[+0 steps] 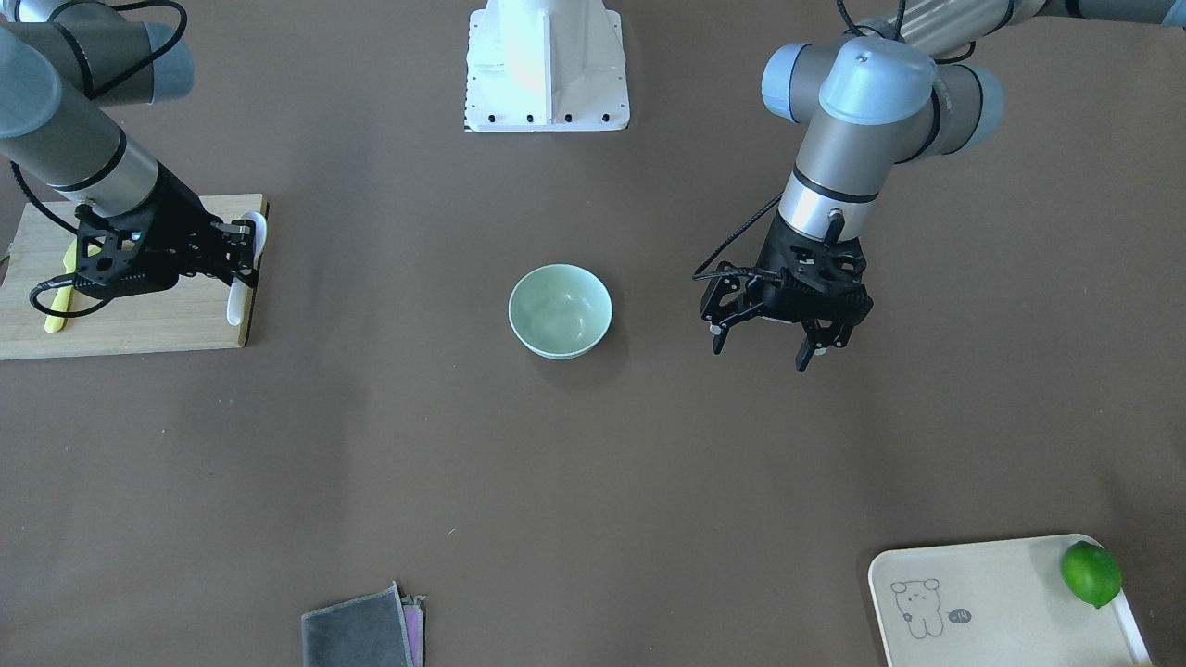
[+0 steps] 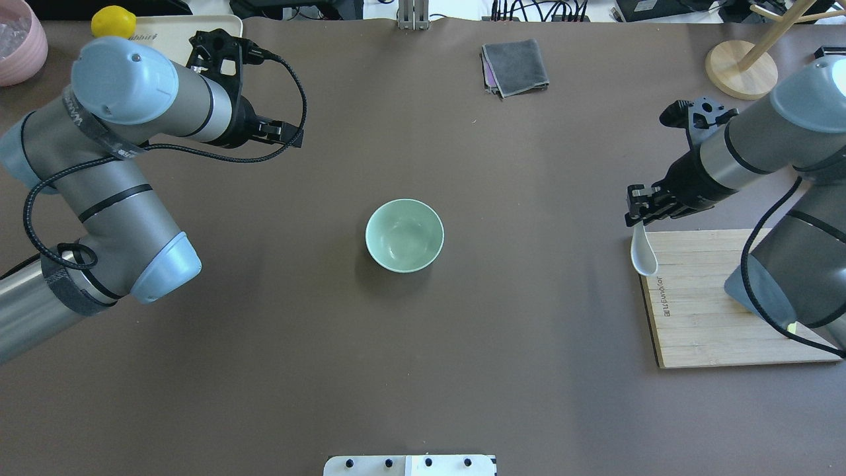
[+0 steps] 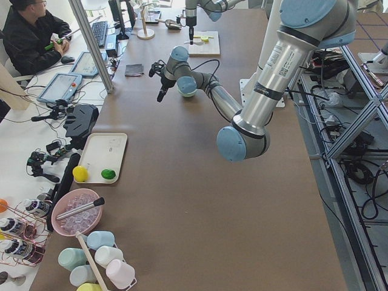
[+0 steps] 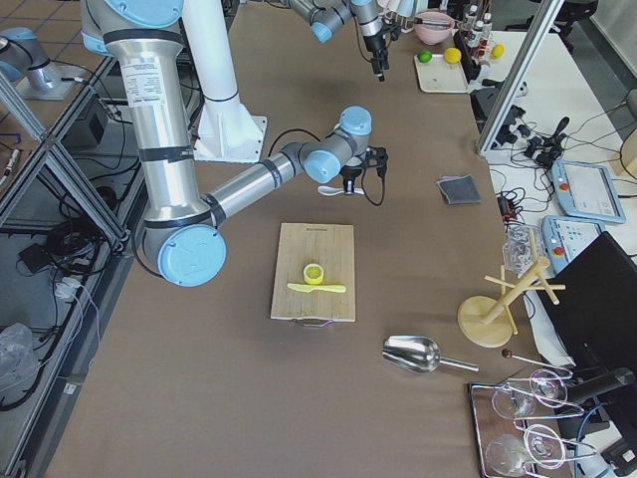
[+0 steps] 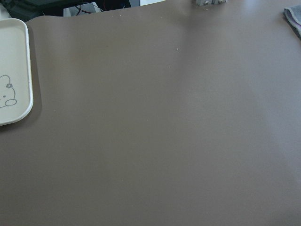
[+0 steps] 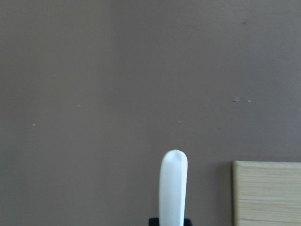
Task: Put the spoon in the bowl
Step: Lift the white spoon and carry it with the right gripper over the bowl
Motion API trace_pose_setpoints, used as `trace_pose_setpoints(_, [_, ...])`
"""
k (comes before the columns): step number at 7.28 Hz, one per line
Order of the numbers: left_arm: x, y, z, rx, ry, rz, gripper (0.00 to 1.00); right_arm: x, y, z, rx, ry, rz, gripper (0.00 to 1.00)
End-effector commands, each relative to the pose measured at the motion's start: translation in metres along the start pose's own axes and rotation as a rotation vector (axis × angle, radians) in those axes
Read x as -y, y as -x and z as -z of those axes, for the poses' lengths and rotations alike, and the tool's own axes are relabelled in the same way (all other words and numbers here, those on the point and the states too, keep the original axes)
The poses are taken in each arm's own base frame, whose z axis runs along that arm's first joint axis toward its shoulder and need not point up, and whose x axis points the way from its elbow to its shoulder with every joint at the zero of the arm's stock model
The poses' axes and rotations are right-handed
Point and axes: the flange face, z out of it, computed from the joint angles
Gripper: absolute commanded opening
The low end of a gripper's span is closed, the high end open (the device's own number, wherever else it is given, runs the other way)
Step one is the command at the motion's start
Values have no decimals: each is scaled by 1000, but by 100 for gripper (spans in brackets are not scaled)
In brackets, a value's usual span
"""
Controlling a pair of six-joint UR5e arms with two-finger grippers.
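Note:
The pale mint-green bowl (image 1: 560, 310) stands upright and empty at the table's middle; it also shows in the overhead view (image 2: 404, 235). My right gripper (image 1: 236, 252) is shut on the white spoon (image 1: 238, 301) and holds it over the wooden board's edge on the bowl's side. In the overhead view the spoon's scoop (image 2: 644, 256) points toward the robot below the right gripper (image 2: 642, 206). The handle's end (image 6: 173, 188) sticks out in the right wrist view. My left gripper (image 1: 760, 356) is open and empty, a short way beside the bowl, above bare table.
A wooden cutting board (image 1: 130, 320) holds a yellow plastic knife (image 1: 57, 310). A cream bear tray (image 1: 991, 602) with a lime (image 1: 1091, 572) sits at a far corner. A folded grey cloth (image 1: 361, 635) lies at the far edge. A wooden stand (image 2: 740, 63) is at the back right.

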Motion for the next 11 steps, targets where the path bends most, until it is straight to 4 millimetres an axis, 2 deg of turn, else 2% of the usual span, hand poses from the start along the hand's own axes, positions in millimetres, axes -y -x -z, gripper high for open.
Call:
trace_pose_setpoints(1, [-1,22,-4,29,5,13,98,25,107,8,-14,-48,-37,0])
trace_pose_setpoints(2, [0,44,-1,53,4,30,98,44,154,3,3,-57,-75,0])
trace_pose_setpoints(3, [-2,81,16,72,-3,41,98,62,186,-4,-3,-76,-91,0])
trace_pose_setpoints(4, [-3,120,27,86,17,-11,98,61,204,-16,-13,-87,-72,0])
trace_pose_setpoints(5, [-7,159,35,110,34,-41,98,66,238,-37,-33,-138,-53,0])
trace_pose_setpoints(6, [-7,189,44,141,27,-39,98,79,266,-60,-31,-157,-64,0])
trace_pose_setpoints(7, [-8,203,45,158,30,-56,98,67,280,-82,-8,-144,-35,0])
trace_pose_setpoints(8, [-9,206,44,162,34,-62,98,48,292,-99,-16,-164,-7,0])
trace_pose_setpoints(9, [-14,213,43,170,43,-56,98,38,299,-105,-18,-171,-1,0])
trace_pose_setpoints(11, [-12,232,50,192,35,-33,98,29,309,-106,-2,-167,-5,0])
